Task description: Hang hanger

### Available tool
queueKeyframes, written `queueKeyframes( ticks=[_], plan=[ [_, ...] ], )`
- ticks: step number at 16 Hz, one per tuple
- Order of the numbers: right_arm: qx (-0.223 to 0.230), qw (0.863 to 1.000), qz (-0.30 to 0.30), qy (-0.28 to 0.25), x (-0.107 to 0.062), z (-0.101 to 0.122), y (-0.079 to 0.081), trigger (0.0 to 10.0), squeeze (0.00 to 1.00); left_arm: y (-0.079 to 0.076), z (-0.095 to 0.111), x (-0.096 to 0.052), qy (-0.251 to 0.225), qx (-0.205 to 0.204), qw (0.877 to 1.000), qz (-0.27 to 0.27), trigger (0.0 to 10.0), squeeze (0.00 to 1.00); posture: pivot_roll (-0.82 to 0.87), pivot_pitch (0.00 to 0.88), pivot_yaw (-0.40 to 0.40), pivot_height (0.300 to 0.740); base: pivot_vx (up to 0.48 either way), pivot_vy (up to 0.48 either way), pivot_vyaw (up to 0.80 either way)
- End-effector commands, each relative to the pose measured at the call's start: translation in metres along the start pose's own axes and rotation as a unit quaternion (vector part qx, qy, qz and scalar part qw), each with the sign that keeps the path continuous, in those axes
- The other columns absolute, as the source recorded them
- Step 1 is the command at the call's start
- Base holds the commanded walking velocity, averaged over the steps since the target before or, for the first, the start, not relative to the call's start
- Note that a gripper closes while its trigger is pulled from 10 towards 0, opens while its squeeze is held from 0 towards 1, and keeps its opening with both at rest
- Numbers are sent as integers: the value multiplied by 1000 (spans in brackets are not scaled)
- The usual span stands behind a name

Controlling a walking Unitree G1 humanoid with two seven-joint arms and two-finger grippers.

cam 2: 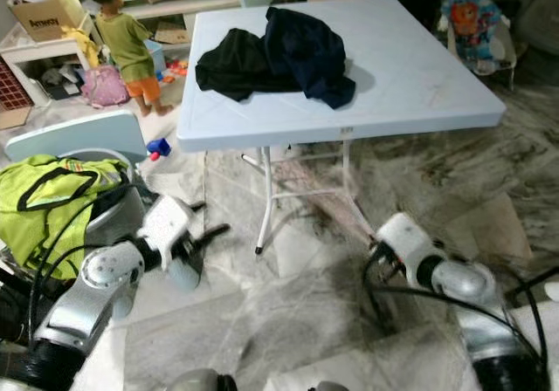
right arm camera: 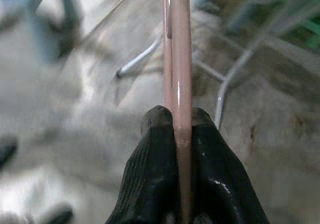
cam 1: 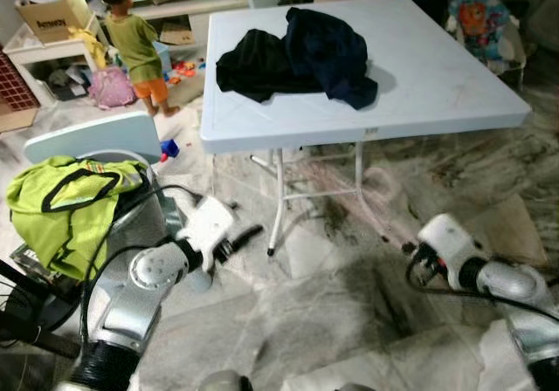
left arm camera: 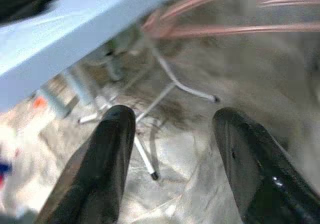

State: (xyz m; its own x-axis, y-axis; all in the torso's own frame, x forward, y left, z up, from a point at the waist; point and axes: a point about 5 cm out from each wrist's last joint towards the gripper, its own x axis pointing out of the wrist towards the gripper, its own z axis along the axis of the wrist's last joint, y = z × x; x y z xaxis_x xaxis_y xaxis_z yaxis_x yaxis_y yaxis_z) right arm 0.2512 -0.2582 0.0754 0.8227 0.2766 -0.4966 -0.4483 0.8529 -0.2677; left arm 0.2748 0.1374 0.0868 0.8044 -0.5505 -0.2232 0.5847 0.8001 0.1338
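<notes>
Right gripper [right arm camera: 182, 129] has its two black fingers pinched tight on a thin pink hanger [right arm camera: 179, 59], which runs edge-on straight out from between the pads. From the head camera the same hanger shows as a faint, blurred pink frame [cam 1: 336, 177] hanging low beside the table legs. Left gripper [left arm camera: 172, 129] carries nothing; its fingers stand wide apart, pointing under the table edge.

No rail or hook to hang it on is visible, so I judge the step in hand to be carrying the hanger to a hanging place. To do it well, the pinch should hold firm and the hanger should be kept clear of the table legs while the robot turns (the thin frame could snag there easily).

Counted, largest first:
- one pale blue folding table [cam 1: 454, 68]
- one pale blue chair [cam 1: 92, 138] at the robot's left
- one cardboard box [cam 1: 52, 7]
- two dark garments [cam 1: 297, 55] heaped together on the table
- one yellow-green garment [cam 1: 52, 208] draped near the chair
- one small person [cam 1: 135, 42] standing beyond the table
- one hanger
</notes>
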Motion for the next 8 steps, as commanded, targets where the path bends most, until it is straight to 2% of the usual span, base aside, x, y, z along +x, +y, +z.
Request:
queueKeyframes(
  ticks=[1,2,3,4,5,6,7,8],
  plan=[
    [45,996,-57,-54,-5,13,-2,0,0,10,5,-4,-11,-47,997,56,10000,1000,-38,0,39,740,0,0,0],
    [100,986,-104,-81,-7,13,6,0,0,11,6,-3,-20,-66,994,78,10000,1000,-41,0,43,740,0,0,0],
    [120,982,-119,-89,-8,13,9,4196,0,10,7,-2,-24,-68,994,79,10000,0,-44,0,48,740,0,0,0],
    [138,976,-137,-98,-7,15,12,9608,0,9,8,-1,-24,-67,995,75,10000,0,-44,0,50,740,0,0,0],
    [158,969,-158,-102,-7,17,18,10000,0,6,8,1,-21,-80,994,74,10000,0,-47,0,54,740,0,0,0],
    [210,957,-175,-100,-6,19,26,10000,0,2,10,4,-19,-104,992,69,10000,0,-47,0,54,740,0,0,0],
    [217,954,-182,-95,-7,20,29,10000,0,0,13,4,-22,-113,991,69,10000,0,-48,0,56,740,0,0,-800],
    [222,953,-184,-91,-7,20,34,10000,0,1,15,5,-23,-119,990,71,10000,0,-48,0,56,740,0,480,-800]
  ],
)
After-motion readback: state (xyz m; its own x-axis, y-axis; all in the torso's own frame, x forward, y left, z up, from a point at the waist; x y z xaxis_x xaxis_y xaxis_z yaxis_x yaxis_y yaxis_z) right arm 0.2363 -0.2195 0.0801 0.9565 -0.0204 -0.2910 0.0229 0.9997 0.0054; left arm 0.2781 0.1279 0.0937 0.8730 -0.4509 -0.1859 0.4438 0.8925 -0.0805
